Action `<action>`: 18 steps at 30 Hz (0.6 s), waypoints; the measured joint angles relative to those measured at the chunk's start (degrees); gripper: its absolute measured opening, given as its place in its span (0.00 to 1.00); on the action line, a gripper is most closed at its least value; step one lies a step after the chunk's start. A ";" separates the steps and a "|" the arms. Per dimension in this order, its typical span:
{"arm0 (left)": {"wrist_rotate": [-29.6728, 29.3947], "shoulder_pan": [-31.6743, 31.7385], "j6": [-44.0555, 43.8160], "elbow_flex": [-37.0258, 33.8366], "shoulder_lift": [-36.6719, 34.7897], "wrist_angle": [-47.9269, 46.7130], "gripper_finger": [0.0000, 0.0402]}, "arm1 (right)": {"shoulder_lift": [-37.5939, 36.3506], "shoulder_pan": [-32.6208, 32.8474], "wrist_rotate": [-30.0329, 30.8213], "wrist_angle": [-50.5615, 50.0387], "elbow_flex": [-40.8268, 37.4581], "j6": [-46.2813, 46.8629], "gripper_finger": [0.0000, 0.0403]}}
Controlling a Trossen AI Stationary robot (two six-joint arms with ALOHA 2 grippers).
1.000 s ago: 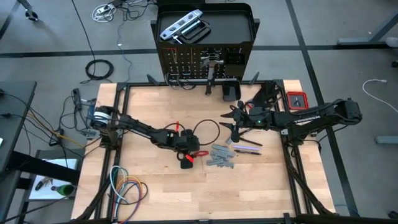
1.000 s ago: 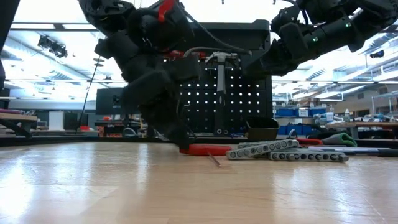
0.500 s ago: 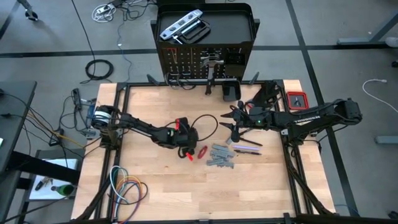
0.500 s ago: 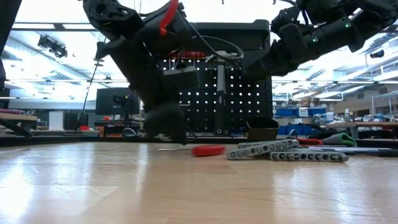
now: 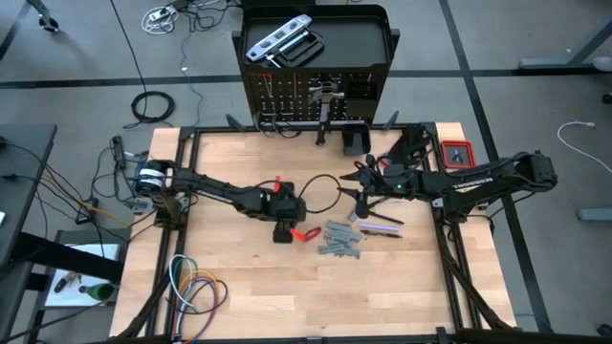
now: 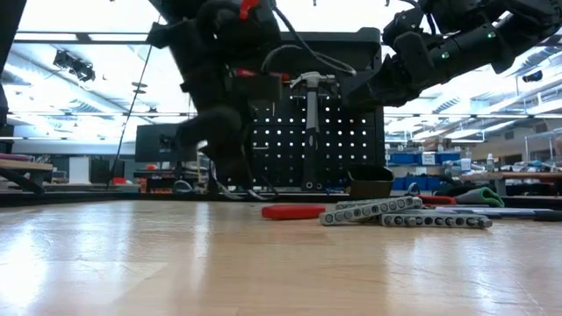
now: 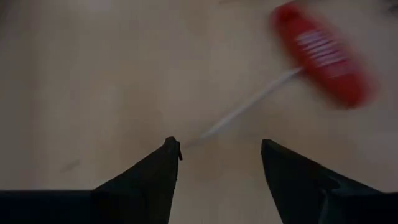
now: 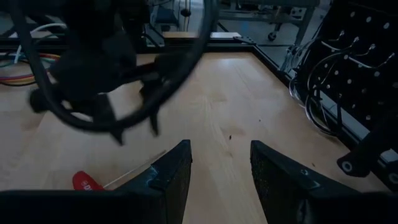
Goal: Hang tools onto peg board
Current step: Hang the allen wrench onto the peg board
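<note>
A red-handled screwdriver (image 5: pixel 308 233) lies flat on the wooden table; its handle (image 7: pixel 323 53) and thin shaft (image 7: pixel 249 109) show in the left wrist view. My left gripper (image 5: pixel 284 232) hangs open above it, clear of the table (image 6: pixel 224 167). The shaft's tip lies near one finger (image 7: pixel 163 168), with nothing between the fingers. My right gripper (image 5: pixel 359 201) hovers open to the right and holds nothing (image 8: pixel 221 162). Grey perforated beams (image 5: pixel 339 241) lie beside the screwdriver. A hammer (image 6: pixel 309 96) hangs on the peg board (image 5: pixel 316 96).
A silver level (image 5: pixel 277 40) lies on the stand's top tray. More thin tools (image 5: pixel 382 227) lie under my right arm. A small black box (image 5: pixel 356 140) and a red case (image 5: pixel 456 153) sit at the far edge, and coiled coloured cables (image 5: pixel 196 287) at the near left.
My left gripper has risen off the table and tipped, staying open. The red-handled screwdriver has turned about on the table and lies there free.
</note>
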 joint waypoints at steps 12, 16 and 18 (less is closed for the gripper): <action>18.94 7.19 13.40 0.23 3.05 4.74 0.50 | 0.02 -0.02 -0.28 -0.10 0.00 -0.27 0.43; 20.76 8.01 15.66 0.26 4.27 5.96 0.47 | 0.02 -0.02 -0.33 -0.15 0.00 -0.64 0.43; 21.48 8.05 17.04 0.26 5.43 5.91 0.45 | 0.02 -0.08 -0.33 -0.25 0.00 -0.63 0.43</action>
